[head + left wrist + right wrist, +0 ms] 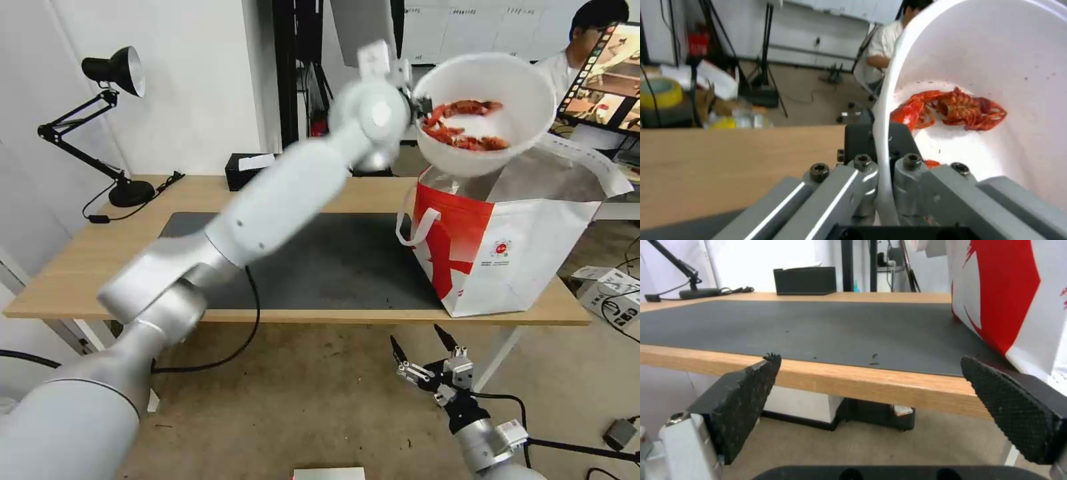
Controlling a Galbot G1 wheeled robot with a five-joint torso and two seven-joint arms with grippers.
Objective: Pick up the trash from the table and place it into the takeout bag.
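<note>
Head view: right gripper [427, 341] hung below the table's [80, 267] front edge, jaws apart — takeout bag [527, 267] stood at the right end, left gripper [419, 107] clamped on the tilted bowl's [493, 80] rim above it — crayfish shells [467, 127] inside.

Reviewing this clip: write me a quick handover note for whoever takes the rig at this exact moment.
Left gripper: shut on the rim of the white bowl, held tilted above the open takeout bag; crayfish shells inside the bowl.
Right gripper: open, empty, parked below the table's front edge.
Done: bowl lifted off the table and brought over the bag.
Left: get the bowl into the bag. The dark mat shows just small crumbs.
</note>
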